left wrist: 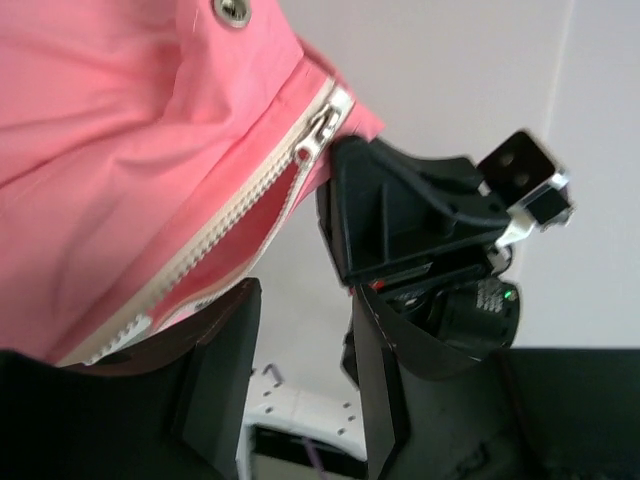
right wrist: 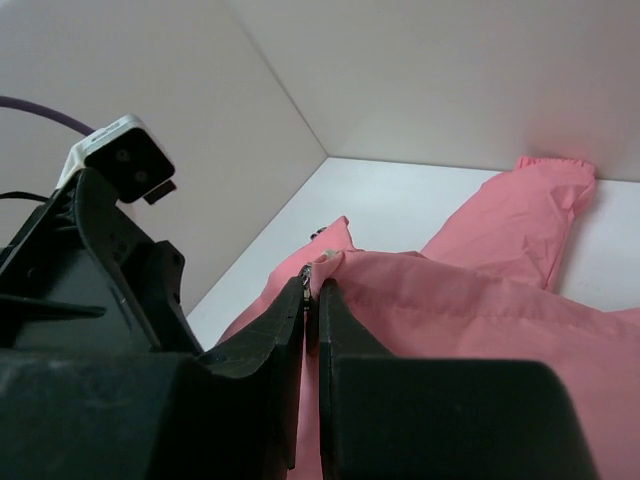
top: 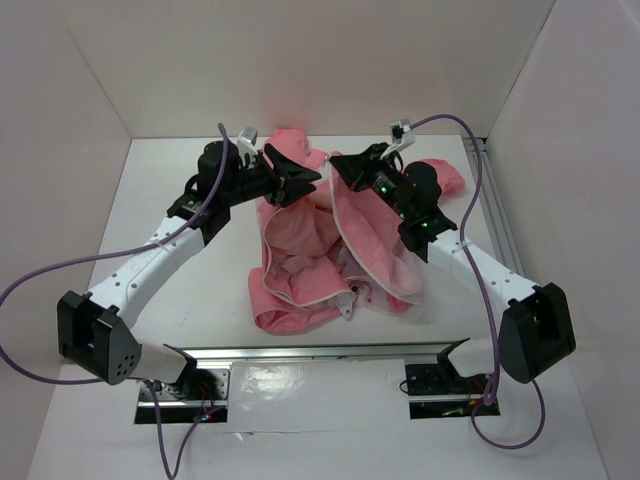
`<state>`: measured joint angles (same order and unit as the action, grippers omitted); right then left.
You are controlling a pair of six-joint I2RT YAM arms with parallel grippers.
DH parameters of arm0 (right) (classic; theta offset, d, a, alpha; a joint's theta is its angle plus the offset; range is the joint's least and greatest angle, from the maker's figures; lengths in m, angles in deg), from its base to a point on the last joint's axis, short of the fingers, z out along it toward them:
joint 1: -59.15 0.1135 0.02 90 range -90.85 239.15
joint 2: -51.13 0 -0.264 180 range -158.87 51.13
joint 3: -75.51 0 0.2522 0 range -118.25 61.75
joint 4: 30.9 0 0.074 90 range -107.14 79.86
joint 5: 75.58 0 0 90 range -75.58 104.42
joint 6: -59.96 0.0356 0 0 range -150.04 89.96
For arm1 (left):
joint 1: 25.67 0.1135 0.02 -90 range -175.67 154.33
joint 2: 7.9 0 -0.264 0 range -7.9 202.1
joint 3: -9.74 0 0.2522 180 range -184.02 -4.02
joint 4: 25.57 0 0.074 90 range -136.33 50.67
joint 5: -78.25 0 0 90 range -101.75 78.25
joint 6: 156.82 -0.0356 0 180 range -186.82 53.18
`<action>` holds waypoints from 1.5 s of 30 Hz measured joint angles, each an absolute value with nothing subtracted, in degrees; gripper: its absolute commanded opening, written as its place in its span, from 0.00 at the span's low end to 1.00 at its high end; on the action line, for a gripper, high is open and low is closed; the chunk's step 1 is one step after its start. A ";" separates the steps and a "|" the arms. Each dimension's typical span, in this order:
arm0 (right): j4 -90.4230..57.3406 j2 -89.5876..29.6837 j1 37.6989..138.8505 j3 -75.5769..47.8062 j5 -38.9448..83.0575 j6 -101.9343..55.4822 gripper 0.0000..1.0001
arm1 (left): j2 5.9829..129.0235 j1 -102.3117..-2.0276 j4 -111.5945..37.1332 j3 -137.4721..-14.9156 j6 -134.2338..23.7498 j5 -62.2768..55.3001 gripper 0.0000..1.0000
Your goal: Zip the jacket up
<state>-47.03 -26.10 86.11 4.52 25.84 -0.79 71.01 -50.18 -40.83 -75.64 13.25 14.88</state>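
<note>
The salmon-pink jacket lies crumpled in the middle of the white table, paler lining up and white zipper edging showing. My right gripper is at its far top edge; in the right wrist view it is shut on the zipper edge of the jacket, right by the metal slider. My left gripper faces it from the left. In the left wrist view it is open, with the jacket hanging beyond its left finger. The white zipper with its slider runs just above, touching the right gripper's tip.
An aluminium rail carries both arm bases at the near edge. Another rail runs along the right wall. White walls enclose the table on three sides. Purple cables loop from each arm.
</note>
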 measured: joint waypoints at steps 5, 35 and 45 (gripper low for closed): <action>-46.50 -26.10 86.11 4.10 25.84 -1.20 0.00 | 72.17 -50.51 -36.11 -74.83 17.93 13.20 0.55; -43.44 -25.99 86.09 2.18 26.29 -1.66 0.00 | 76.98 -52.81 -32.20 -77.78 25.21 4.76 0.47; -43.40 -25.88 86.09 2.16 26.27 -1.66 0.00 | 76.98 -52.81 -31.72 -77.78 26.37 3.95 0.44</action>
